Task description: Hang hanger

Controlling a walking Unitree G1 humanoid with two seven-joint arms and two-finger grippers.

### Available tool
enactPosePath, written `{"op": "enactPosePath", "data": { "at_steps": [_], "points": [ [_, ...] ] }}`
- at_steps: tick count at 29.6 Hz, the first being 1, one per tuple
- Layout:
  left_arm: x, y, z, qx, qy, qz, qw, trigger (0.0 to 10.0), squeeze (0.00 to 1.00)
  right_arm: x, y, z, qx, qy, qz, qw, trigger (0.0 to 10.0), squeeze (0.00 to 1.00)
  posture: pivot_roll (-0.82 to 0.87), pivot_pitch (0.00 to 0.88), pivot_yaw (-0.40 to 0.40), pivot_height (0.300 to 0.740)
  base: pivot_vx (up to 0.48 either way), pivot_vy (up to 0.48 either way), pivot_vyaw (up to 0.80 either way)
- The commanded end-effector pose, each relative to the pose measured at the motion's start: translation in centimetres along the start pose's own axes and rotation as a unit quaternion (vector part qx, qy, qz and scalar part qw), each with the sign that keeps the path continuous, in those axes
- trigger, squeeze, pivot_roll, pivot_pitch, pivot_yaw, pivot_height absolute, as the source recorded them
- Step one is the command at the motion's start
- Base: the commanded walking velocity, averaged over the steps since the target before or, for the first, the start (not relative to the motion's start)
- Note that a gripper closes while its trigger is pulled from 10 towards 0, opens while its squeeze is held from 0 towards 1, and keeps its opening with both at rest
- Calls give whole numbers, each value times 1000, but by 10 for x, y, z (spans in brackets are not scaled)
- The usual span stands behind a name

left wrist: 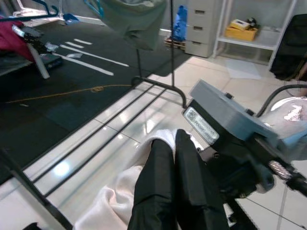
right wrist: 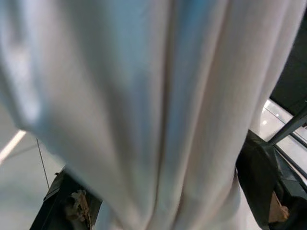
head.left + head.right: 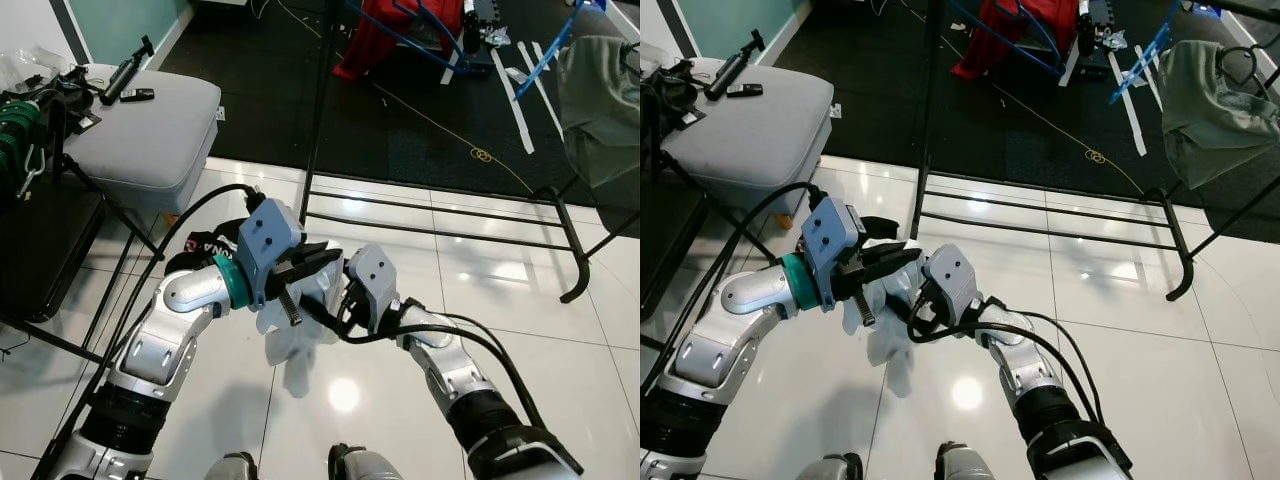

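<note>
Both arms are up in front of the chest, over the white tile floor [image 3: 560, 300]. The left gripper [image 3: 318, 258] has its fingers [image 1: 175, 187] pressed together, pinching the top of a white garment [image 3: 295, 345]; in the left wrist view the cloth bunches right under the black fingers. The right gripper [image 3: 345, 305] sits just beside it, against the same garment, but I cannot tell whether its fingers are spread or closed: its wrist view is mostly folds of white cloth [image 2: 144, 110]. I cannot make out a hanger inside the garment; if it is there, the cloth and grippers hide it. The black clothes rack [image 3: 440, 215] stands ahead, its base bars on the tile and one upright rising past the frame top; a grey-green garment [image 3: 1210, 105] hangs at its right end. My judgement: pickup done, hanging not yet begun. Left to do: approach the rack, raise the load, hook it on the rail, which is out of frame.
</note>
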State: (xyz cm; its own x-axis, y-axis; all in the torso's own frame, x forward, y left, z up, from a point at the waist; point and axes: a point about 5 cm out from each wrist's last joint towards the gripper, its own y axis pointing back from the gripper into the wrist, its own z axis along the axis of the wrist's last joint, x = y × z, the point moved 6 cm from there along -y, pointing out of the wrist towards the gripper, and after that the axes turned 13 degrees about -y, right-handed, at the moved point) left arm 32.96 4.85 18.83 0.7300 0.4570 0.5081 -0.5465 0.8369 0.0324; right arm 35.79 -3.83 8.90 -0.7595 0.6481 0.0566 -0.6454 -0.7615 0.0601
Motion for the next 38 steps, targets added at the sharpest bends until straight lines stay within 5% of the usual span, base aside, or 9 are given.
{"op": "enactPosePath", "data": {
  "at_steps": [1,2,3,5,7,14,26,31,38],
  "points": [
    [-9,-1,8,-13,5,-22,1000,10000,0,-3,2,-6,3,-19,-11,1000,10000,0,-9,108,-30,740,0,0,0],
    [-9,-1,9,-14,7,-22,1000,10000,0,-2,2,-6,3,-19,-10,1000,10000,0,-10,106,-30,740,0,0,0],
    [-9,-1,9,-14,9,-23,1000,10000,0,-2,1,-6,2,-19,-9,1000,3843,0,-10,106,-30,740,0,0,0],
    [-8,0,10,-12,10,-22,1000,10000,0,-1,1,-5,-1,-20,-9,1000,3843,0,-10,105,-29,740,0,0,0],
    [-7,0,9,-6,10,-21,1000,10000,0,-2,1,-2,-11,-26,-12,1000,0,0,-9,104,-29,740,0,0,0],
    [-7,1,4,11,-3,-16,1000,10000,0,-3,1,1,-22,-32,-15,999,0,0,-9,97,-30,740,0,0,0],
    [24,10,-22,80,-40,71,993,10000,0,-8,8,-1,-29,-35,-28,999,0,0,-10,87,-32,740,0,0,0],
    [66,31,-51,160,-49,185,968,10000,0,-27,21,14,-63,-46,-62,995,0,0,-17,85,-30,740,0,0,0],
    [77,39,-59,181,-35,218,958,10000,0,-29,22,20,-70,-45,-59,995,0,0,-16,86,-30,740,0,0,0]
  ]
}}
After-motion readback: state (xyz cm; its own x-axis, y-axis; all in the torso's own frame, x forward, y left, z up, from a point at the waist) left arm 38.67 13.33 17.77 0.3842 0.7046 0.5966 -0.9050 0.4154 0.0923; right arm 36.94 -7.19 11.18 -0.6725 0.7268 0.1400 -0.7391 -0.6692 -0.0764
